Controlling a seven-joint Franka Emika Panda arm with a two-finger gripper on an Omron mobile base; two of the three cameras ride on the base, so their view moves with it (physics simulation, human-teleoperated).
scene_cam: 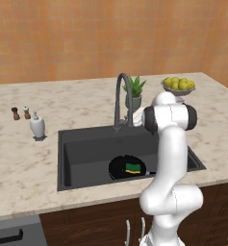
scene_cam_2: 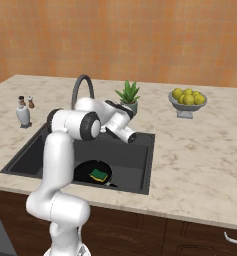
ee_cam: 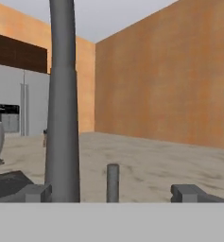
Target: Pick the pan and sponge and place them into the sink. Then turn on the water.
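The black pan (scene_cam: 119,169) (scene_cam_2: 85,172) lies flat on the floor of the dark grey sink (scene_cam: 86,144) (scene_cam_2: 137,150), toward its front. On the pan rests the green and yellow sponge (scene_cam: 133,167) (scene_cam_2: 99,175). The arched faucet (scene_cam: 119,98) (scene_cam_2: 82,86) stands behind the basin, and no water shows at its spout. My gripper (ee_cam: 113,193) is open and holds nothing. It hovers level with the faucet's base, with the faucet neck (ee_cam: 62,99) just left of centre and a short upright lever (ee_cam: 113,182) between the fingertips.
A white soap dispenser (scene_cam: 37,126) (scene_cam_2: 23,114) and two small shakers (scene_cam: 20,113) stand left of the sink. A potted plant (scene_cam: 134,93) (scene_cam_2: 128,96) sits behind the basin, and a grey bowl of lemons (scene_cam: 178,86) (scene_cam_2: 188,100) is to the right.
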